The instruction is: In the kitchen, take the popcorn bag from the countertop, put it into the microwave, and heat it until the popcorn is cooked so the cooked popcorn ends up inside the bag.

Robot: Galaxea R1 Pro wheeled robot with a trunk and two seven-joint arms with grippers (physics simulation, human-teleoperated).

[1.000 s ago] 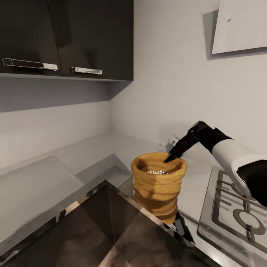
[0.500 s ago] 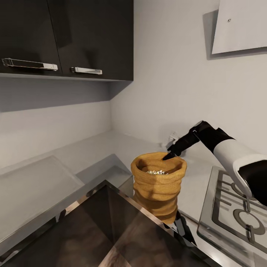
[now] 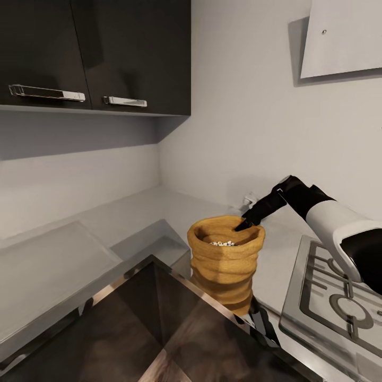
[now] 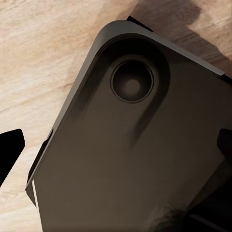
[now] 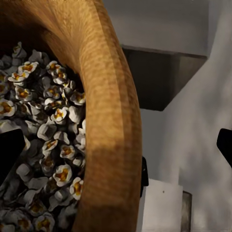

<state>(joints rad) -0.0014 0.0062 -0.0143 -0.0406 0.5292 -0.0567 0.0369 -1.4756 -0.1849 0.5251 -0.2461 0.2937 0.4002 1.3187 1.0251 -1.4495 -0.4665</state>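
The right gripper (image 3: 245, 225) reaches to the far rim of the popcorn bag (image 3: 225, 264); in the right wrist view its fingers are spread wide, one inside over the popcorn (image 5: 46, 145), one outside the rolled rim, which is not clamped. The bag stands upright on the countertop (image 3: 95, 233), directly beneath the gripper, beside the gas hob (image 3: 339, 307). The left gripper is open wide.
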